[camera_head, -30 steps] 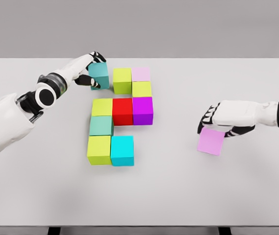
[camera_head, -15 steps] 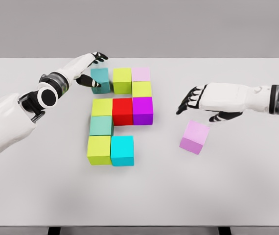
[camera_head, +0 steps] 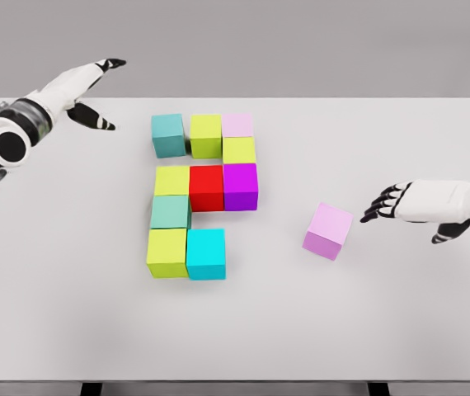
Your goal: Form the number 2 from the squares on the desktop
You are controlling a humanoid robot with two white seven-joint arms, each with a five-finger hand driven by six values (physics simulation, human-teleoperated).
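Coloured cubes form a cluster on the white table [camera_head: 235,330]. The top row holds a teal cube [camera_head: 168,135], a yellow-green cube [camera_head: 206,135] and a pale pink cube [camera_head: 237,125]. Below come another yellow-green cube [camera_head: 239,151], then yellow-green [camera_head: 171,181], red [camera_head: 206,187] and magenta [camera_head: 241,186] cubes. A mint cube [camera_head: 171,212], a yellow-green cube [camera_head: 166,252] and a cyan cube [camera_head: 206,253] finish the lower left. A pink cube [camera_head: 328,231] lies apart, rotated. My left hand [camera_head: 95,91] is open, raised far left of the teal cube. My right hand [camera_head: 392,204] is open, just right of the pink cube.
The table's far edge runs behind the cluster and its near edge along the bottom of the view. Two dark table legs [camera_head: 91,388] show under the front edge.
My left hand let go of the teal cube and pulled back up and to the left. My right hand released the pink cube, which now rests left of where it was, then withdrew right.
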